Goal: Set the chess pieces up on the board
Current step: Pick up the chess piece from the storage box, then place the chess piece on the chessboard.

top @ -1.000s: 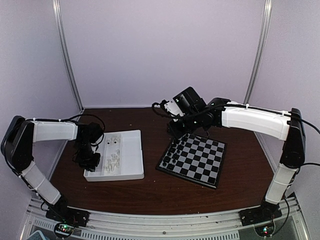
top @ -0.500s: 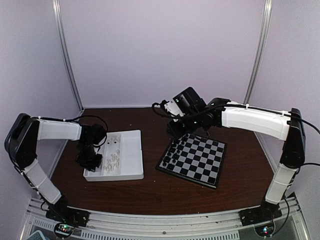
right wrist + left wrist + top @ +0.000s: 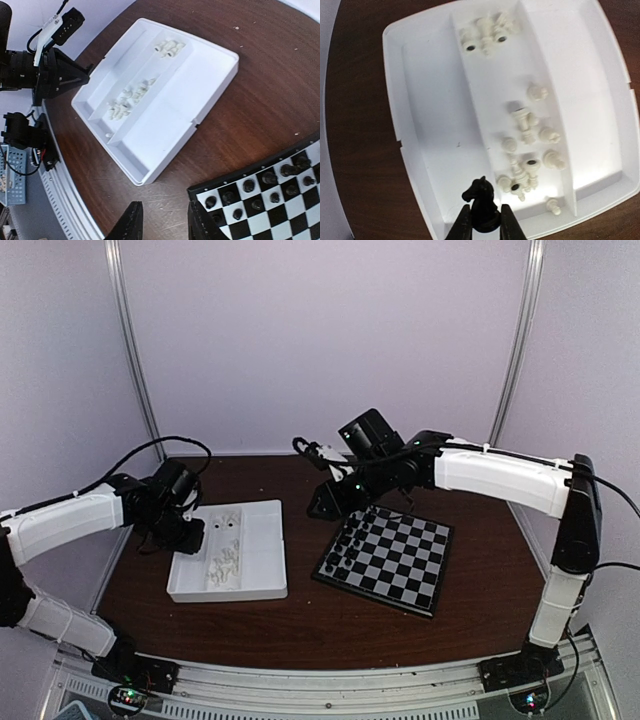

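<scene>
Black knight (image 3: 481, 199) pinched upright in left gripper (image 3: 484, 216) above white tray (image 3: 422, 125), at board's (image 3: 392, 558) 9 o'clock, clear of loose white pieces (image 3: 526, 127) for carrying across. Right gripper (image 3: 164, 216) parted, empty, off board's 10 o'clock corner.

Black knight (image 3: 481, 202), white tray (image 3: 425, 125), black-and-grey checkered board (image 3: 400, 560)

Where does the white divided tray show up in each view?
Top external: tray lies left of centre.
Left wrist: tray fills most of the frame.
Right wrist: tray sits upper centre-left.
Shared landmark: the white chess pieces in its middle compartment.
</scene>
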{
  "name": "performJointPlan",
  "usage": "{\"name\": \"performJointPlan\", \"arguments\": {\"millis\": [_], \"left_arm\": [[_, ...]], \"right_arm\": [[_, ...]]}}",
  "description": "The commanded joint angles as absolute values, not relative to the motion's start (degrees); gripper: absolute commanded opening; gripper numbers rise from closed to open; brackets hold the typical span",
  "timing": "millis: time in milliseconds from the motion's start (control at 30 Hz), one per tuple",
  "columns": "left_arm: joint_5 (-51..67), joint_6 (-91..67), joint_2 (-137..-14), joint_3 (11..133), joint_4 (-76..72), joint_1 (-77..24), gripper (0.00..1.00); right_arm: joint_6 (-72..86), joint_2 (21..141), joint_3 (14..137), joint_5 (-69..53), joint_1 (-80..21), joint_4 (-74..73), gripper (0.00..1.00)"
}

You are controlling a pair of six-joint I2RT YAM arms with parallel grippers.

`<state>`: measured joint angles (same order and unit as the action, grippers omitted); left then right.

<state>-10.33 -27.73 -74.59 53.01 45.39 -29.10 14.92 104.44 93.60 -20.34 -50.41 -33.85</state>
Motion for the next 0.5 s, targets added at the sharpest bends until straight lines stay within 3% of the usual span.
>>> {"name": "performJointPlan", "arguments": {"millis": [0, 467], "left_arm": [[-4.8, -24.0, -70.7, 50.2, 32.5, -32.8, 0.11], [-0.8, -11.0, -74.4, 47.5, 9.1, -46.7, 0.12]], "right_arm": [[24.3, 108.0, 94.6, -33.0, -50.8, -28.8, 0.34], [37.9, 113.9, 94.0, -41.9, -51.7, -18.5, 0.33]]}}
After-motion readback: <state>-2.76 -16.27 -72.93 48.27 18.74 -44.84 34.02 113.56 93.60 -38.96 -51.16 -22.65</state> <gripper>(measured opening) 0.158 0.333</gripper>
